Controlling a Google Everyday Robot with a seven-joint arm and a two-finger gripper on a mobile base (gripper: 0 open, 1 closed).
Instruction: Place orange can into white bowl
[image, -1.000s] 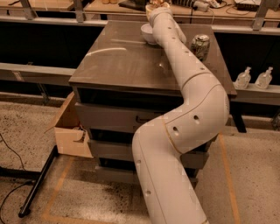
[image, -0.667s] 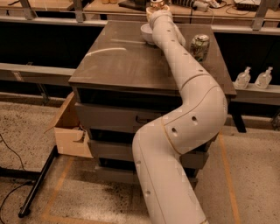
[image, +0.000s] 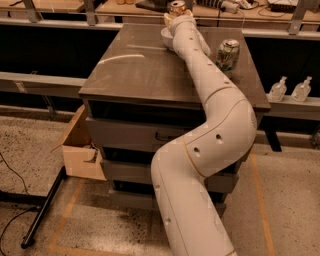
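The orange can (image: 176, 7) shows at the far end of the dark table (image: 135, 70), at the tip of my long white arm. My gripper (image: 175, 15) is opening to let go of the can, which is upright, just above and behind the white bowl (image: 165, 36). The bowl sits on the far part of the table, and only its left rim shows beside the arm, which hides the rest.
A white and green can (image: 227, 54) stands on the table right of the arm. Drawers sit under the table. A cardboard box (image: 80, 150) and a black stand leg (image: 45, 210) are on the floor at left. Two clear bottles (image: 277, 90) stand on a shelf at right.
The gripper with the can has opened and come down slightly at the far end of the table. Nothing else has moved.
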